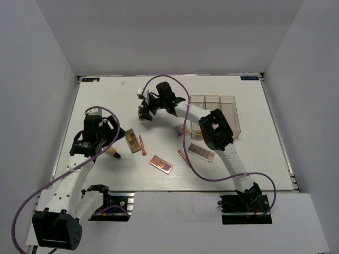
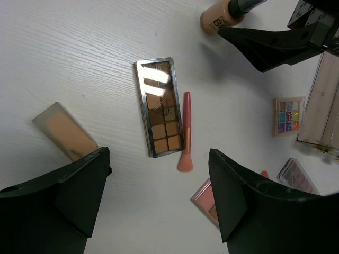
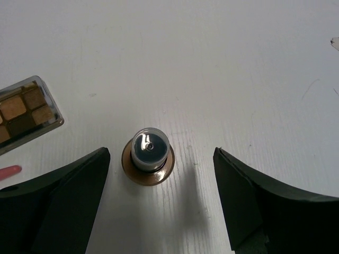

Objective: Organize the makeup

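Black fingers (image 2: 69,201) of the left gripper (image 2: 159,154) fill the bottom of the left wrist view, spread wide apart and holding nothing. They hang above the white worktop (image 2: 79,47). Beyond and between them lies the brown palette (image 2: 159,108), flat and open-faced, with the coral brush (image 2: 185,132) just beside its right long edge and parallel to it. A beige tube (image 2: 66,132) lies at an angle left of the palette, near the left finger. At the lower right a corner of the rose-gold palette (image 2: 204,198) shows by the right finger, and past it lies the pink-brown palette (image 2: 299,174). The multicoloured palette (image 2: 288,115) sits further right, just before the clear box (image 2: 323,106).

The right gripper (image 3: 161,152) reaches to the far left part of the worktop, its fingers (image 3: 58,201) likewise wide apart. The brown bottle (image 3: 149,156) stands upright between them, dark cap up, touching neither finger.

From above, the cosmetics are scattered across the middle of the worktop, all outside the box. A coral stick (image 1: 183,156) lies between the rose-gold and pink-brown palettes. The box stands at the right, its three compartments side by side.
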{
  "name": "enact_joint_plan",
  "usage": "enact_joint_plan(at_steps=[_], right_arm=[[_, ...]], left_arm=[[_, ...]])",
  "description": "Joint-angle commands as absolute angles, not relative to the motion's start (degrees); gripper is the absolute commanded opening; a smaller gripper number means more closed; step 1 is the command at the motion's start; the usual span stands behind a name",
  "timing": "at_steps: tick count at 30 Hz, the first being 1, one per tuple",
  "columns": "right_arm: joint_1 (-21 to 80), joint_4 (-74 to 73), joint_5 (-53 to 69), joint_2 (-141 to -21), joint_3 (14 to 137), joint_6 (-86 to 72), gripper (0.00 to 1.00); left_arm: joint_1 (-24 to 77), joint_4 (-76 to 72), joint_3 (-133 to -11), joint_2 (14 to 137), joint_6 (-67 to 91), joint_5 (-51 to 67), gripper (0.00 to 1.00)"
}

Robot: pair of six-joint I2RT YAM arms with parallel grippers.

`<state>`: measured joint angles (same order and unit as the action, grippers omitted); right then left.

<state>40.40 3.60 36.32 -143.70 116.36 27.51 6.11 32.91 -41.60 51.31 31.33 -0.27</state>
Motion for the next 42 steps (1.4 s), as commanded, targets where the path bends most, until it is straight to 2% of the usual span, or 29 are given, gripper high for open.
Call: enact_joint_plan(at_steps=[1,12,23,24,25,27,28,36,42], right_arm=[[40.61,5.28,35.16,-144.49,118.57,28.03,0.82],[40.69,5.62,34.89,-145.46,118.39,28.83,0.74],[40.52,7.82,36.83,-145.11,117.86,26.98,0.49],[40.43,8.00,37.17,-145.11,117.86,26.46,0.41],[40.52,8.26,37.18,-145.02,117.77,26.19,0.38],[40.52,9.13,36.56,-144.49,116.81,25.06,0.07],[40.52,10.53,36.65,-143.45,115.07,24.70,0.01],[38.41,12.83,38.14,-130.46,105.30,21.80,0.00],[34.64,5.81,39.02,-118.51,99.68,22.41,0.00]], left_arm=[[6.24,32.17,-40.96,51.06,31.20,-0.18,0.85],[6.24,32.78,-41.83,51.24,31.38,-0.18,0.85],[6.24,34.98,-42.80,50.19,32.34,-0.35,0.85],[6.24,35.24,-42.89,49.92,32.43,-0.35,0.85],[6.24,35.68,-43.06,49.83,32.52,-0.35,0.85],[6.24,36.21,-43.15,49.22,32.52,-0.53,0.85],[6.24,36.56,-43.24,49.04,32.69,-0.61,0.85],[6.24,37.62,-41.66,46.85,35.15,-0.97,0.85],[6.24,37.44,-38.85,46.58,37.35,-1.14,0.84]])
